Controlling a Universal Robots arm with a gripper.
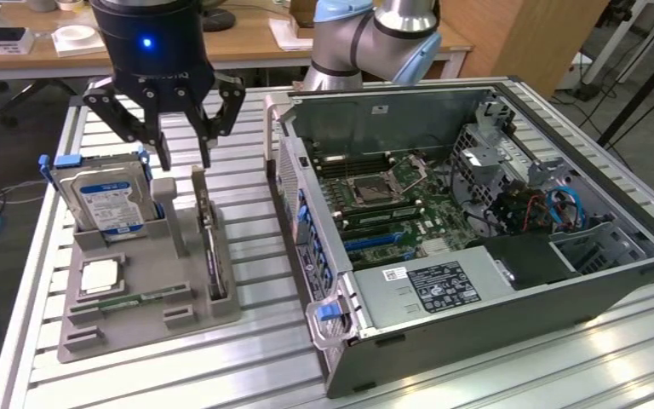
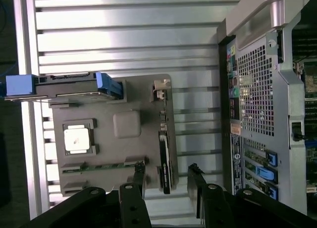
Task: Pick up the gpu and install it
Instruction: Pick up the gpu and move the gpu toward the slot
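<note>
Gripper point(image 1: 185, 160) hangs straight down from a vertical wrist, over the computer-case side of the grey fixture point(image 1: 129, 324), which lies on the slotted aluminium table point(image 1: 259, 375). Its black body is upright and shows a blue light. The fingers are part open and hold nothing. In the wrist view the two fingertips stand to either side of the card's line, one on each flank, with a gap between each tip and the card.

The gpu point(image 1: 214, 256) stands on edge in the slot along the fixture's side nearest the computer case point(image 1: 509, 315), with its middle under the gripper. It has not been lifted.

Also seated in the fixture: a hard drive point(image 1: 106, 196) with blue clips, upright at the far end; a processor chip point(image 1: 100, 274), flat at the middle; and a memory stick point(image 1: 134, 300), lying just in front of the chip.

The case lies open beside the fixture, motherboard exposed.
</note>
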